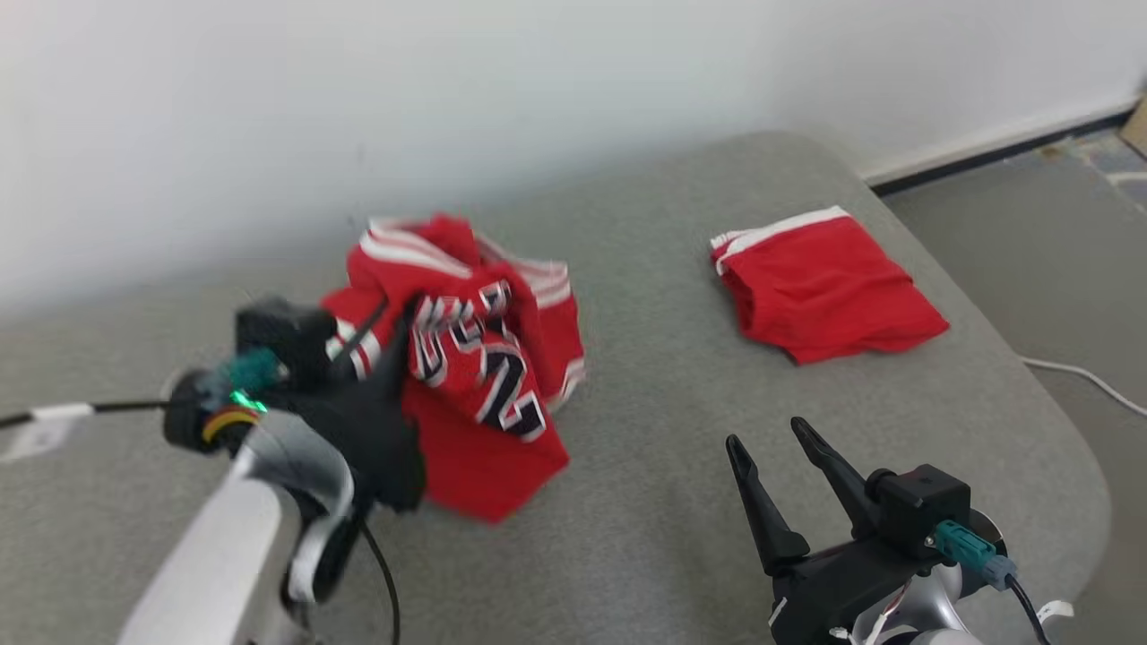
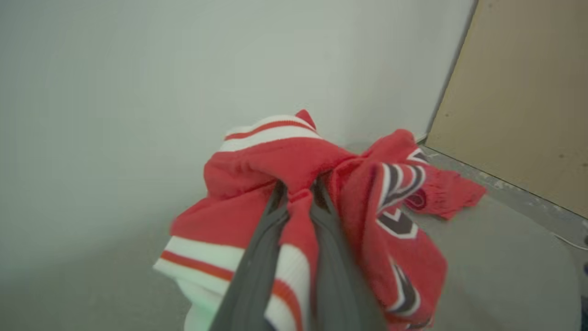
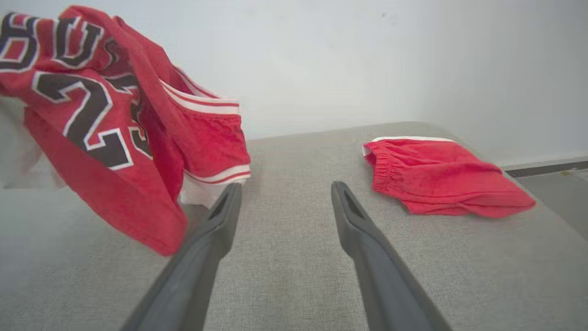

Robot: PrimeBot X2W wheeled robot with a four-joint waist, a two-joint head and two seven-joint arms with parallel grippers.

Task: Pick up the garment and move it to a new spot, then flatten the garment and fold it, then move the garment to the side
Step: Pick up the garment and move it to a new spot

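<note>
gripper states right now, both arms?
Left gripper: shut on the red jersey.
Right gripper: open, holding nothing.

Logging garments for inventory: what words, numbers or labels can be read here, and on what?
"2": big black digit on the red jersey; the next digit is folded under.
Black lettering above it: too crumpled to read.
No text visible on the folded red garment.
</note>
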